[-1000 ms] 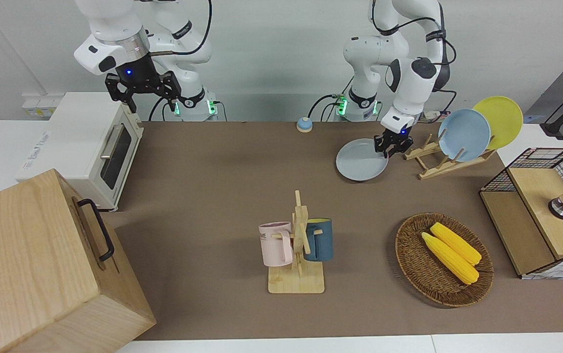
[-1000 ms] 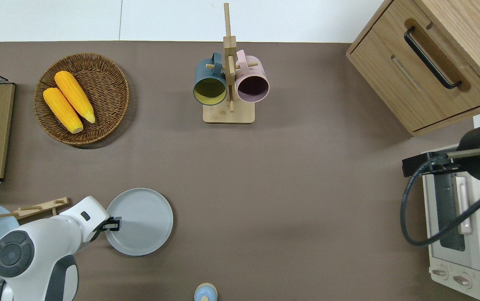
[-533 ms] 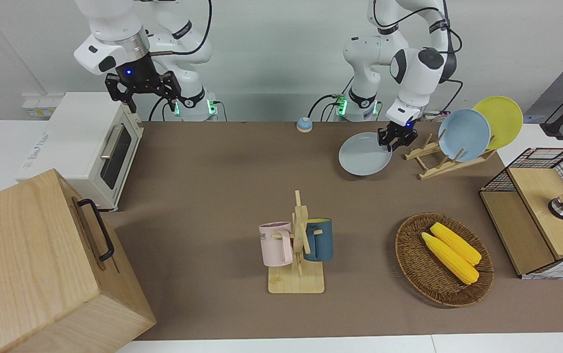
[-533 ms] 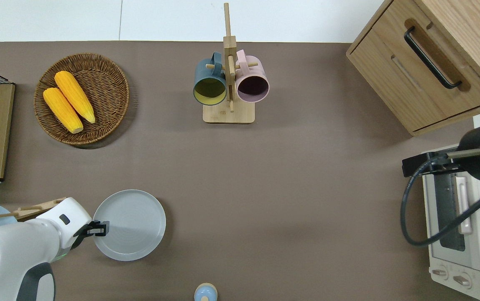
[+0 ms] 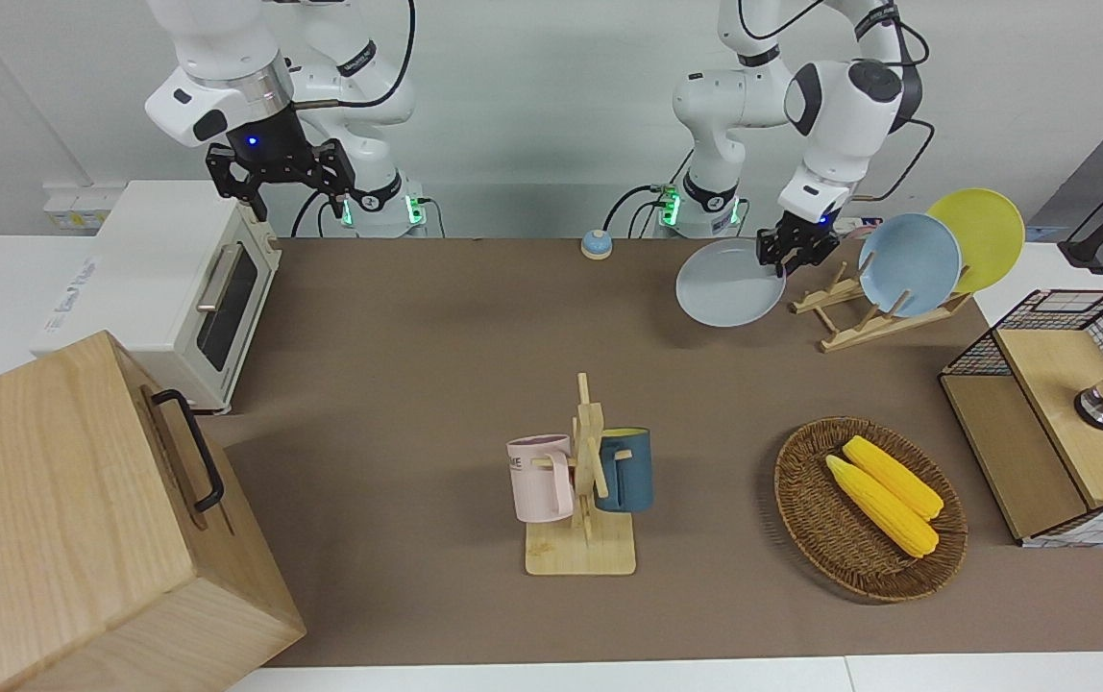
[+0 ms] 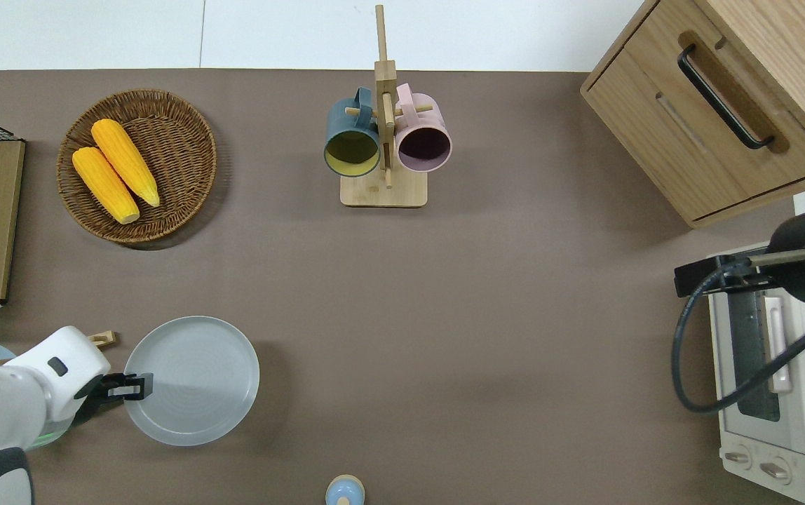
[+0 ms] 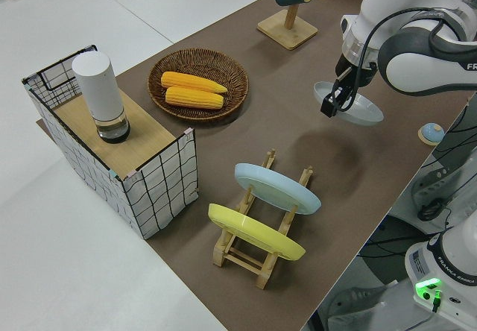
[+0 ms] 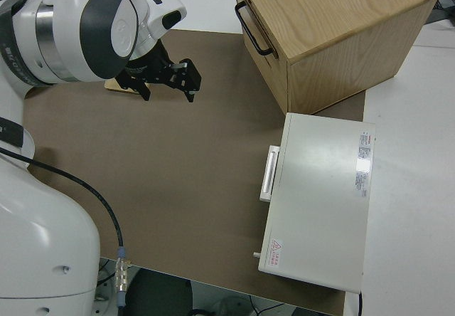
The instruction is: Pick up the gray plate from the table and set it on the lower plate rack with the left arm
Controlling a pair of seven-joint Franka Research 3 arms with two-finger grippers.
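I am gripping the gray plate (image 6: 192,379) by its rim with my left tool (image 6: 130,386), fingers clamped on the edge nearest the wooden plate rack (image 5: 859,312), so the plate is hanging clear of the counter (image 6: 444,294) and casting a shadow there. The rack's upper slots are holding a light-blue plate (image 5: 909,263) and a yellow plate (image 5: 984,235), leaving the lower pegs free. My right arm is parked, its tool (image 5: 281,173) open.

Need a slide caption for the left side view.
Left gripper holds the round pale gray plate aloft by its rim, near the light-wood slanted rack.
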